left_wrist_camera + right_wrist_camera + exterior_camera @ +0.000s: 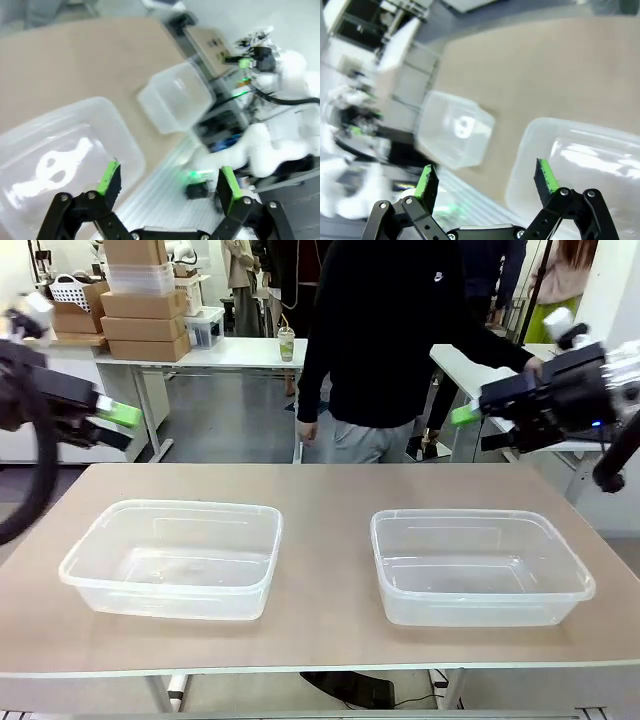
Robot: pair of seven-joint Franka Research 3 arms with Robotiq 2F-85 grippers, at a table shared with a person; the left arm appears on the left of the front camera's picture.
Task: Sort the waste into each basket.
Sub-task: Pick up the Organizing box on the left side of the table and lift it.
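Front view shows both arms raised above the table (pixel 325 540) at its two ends, each reaching inward. The left gripper (pixel 121 427) hangs high at the picture's left edge, well above and outside the left basket (pixel 165 595), its jaws spread wide with nothing between them. The right gripper (pixel 472 430) hangs as high on the other side, above the far edge of the table and behind the right basket (pixel 480 605), jaws likewise wide and holding nothing. The two baskets stand side by side on the table, well apart. A person (pixel 390 330) in a black top stands at the far side, one hand (pixel 307 430) hanging down. Left wrist view looks down past the left gripper's green pads (pixel 111 175) onto the left basket's corner; right wrist view looks past the right gripper's pads (pixel 546 175) onto the right basket's rim.
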